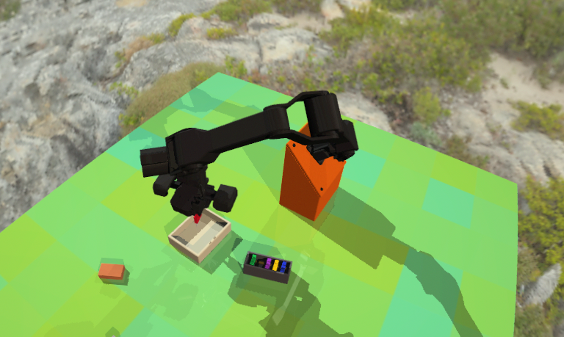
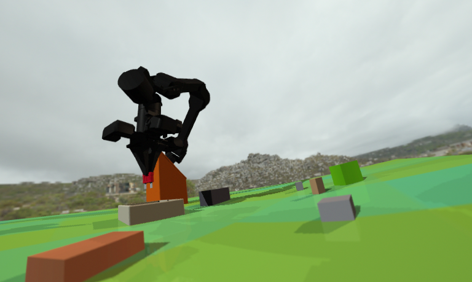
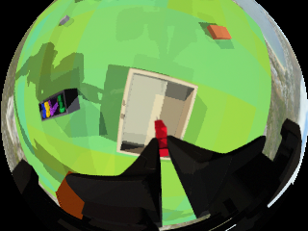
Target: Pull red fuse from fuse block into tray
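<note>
The red fuse (image 1: 196, 218) (image 2: 148, 177) (image 3: 161, 137) is held upright between the fingertips, its prongs pointing down in the exterior view. My gripper (image 2: 147, 172) (image 3: 162, 141) is shut on it and hangs above the tray. The beige tray (image 1: 199, 256) (image 2: 156, 212) (image 3: 124, 103) is below the fuse, with a visible gap in the exterior view. The dark fuse block (image 1: 266, 274) (image 2: 219, 196) (image 3: 72, 101) stands apart from the tray. It holds green, purple, yellow and blue fuses, with an empty slot beside the green one.
An orange-red brick (image 1: 111, 271) (image 2: 86, 251) (image 3: 219, 32) lies beyond the tray. A tall orange wedge (image 1: 299, 183) (image 2: 170, 185) (image 3: 71, 197) stands by the arm's base. Grey (image 2: 337, 209), brown (image 2: 316, 185) and green (image 2: 346, 172) blocks also stand on the table.
</note>
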{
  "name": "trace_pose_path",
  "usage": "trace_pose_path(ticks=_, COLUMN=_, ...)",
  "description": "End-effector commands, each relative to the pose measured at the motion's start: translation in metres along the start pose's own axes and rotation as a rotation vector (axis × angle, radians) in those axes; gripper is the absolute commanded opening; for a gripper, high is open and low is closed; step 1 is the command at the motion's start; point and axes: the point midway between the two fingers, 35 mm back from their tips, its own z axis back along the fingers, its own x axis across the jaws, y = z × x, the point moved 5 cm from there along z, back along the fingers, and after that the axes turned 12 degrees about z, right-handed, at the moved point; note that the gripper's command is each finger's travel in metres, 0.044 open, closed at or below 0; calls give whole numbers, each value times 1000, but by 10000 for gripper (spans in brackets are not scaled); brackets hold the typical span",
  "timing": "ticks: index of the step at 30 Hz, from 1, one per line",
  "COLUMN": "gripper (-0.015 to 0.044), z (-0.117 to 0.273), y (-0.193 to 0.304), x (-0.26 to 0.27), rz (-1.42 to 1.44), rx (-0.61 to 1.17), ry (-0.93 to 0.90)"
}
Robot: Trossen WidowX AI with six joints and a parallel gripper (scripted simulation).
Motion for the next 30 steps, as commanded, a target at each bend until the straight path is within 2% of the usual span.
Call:
trace_pose_path(ticks=1, gripper=0, z=-5, y=0, x=-1, rz=0, rx=-2, ry=0)
trace_pose_path(ticks=20, gripper=0, z=-35, y=0, x=0, rz=1, rx=-3, ry=-2)
trace_pose_path(ticks=30, gripper=263, z=-32, y=0, x=-1, rz=9, rx=1, ry=0)
